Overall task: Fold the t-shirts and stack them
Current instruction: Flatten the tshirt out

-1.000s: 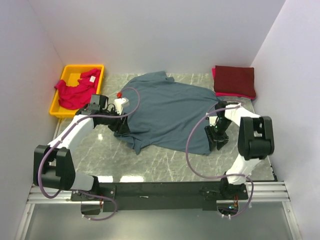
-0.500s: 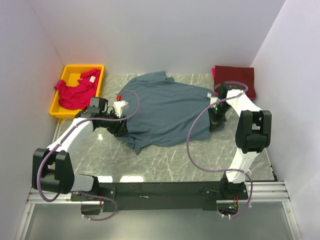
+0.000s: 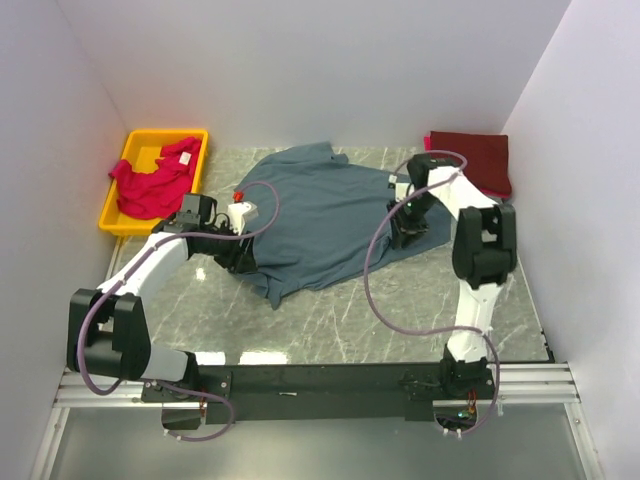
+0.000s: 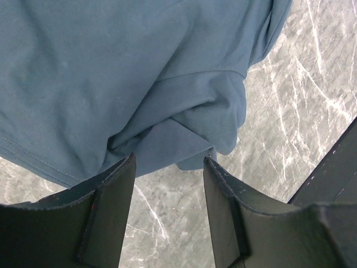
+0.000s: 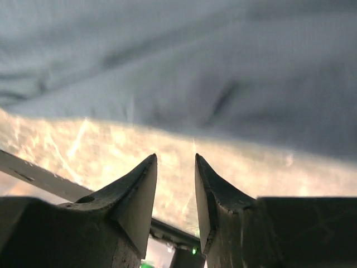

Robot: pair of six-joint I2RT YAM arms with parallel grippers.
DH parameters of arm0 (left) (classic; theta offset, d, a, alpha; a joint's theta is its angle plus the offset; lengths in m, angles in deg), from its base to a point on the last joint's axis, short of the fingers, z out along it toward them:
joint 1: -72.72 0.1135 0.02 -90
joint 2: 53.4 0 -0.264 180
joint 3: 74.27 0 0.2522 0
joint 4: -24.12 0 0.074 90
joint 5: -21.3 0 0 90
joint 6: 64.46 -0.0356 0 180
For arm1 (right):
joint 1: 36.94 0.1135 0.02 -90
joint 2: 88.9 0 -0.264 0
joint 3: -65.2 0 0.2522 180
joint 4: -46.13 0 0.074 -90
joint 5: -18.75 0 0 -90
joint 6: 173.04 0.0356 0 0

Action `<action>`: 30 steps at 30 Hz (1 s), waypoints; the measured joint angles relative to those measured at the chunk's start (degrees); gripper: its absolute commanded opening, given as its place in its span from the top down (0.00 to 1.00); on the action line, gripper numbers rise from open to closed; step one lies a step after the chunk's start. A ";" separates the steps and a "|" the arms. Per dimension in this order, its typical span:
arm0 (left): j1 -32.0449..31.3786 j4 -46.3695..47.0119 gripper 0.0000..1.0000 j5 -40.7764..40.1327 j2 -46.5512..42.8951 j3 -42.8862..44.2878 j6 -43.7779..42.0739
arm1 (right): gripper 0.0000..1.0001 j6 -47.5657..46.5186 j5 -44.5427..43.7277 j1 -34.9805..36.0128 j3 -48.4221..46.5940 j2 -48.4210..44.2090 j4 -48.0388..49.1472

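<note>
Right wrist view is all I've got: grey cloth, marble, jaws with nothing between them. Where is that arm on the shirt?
Observer: The top view puts the right gripper on the right-hand part of the slate blue-grey t-shirt, which lies rumpled in the middle of the table.
Operator: Left arm?
Observer: The left gripper is at the shirt's left edge, jaws open, with a bunched fold of cloth at their tips.
Operator: Anything folded yet?
Observer: The dark maroon t-shirt lies folded at the far right corner.
</note>
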 measured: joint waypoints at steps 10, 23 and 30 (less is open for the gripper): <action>0.04 0.00 0.43 0.15 0.76 0.90 0.09 | 0.58 2.38 -1.62 -0.46 4.79 -6.67 6.23; 0.07 0.02 0.43 0.07 1.53 1.40 0.07 | 0.60 4.79 -1.20 -0.37 2.89 2.25 9.70; 0.24 0.02 0.44 -0.48 2.25 1.40 0.07 | 0.96 4.83 -2.38 -0.17 1.77 4.20 10.54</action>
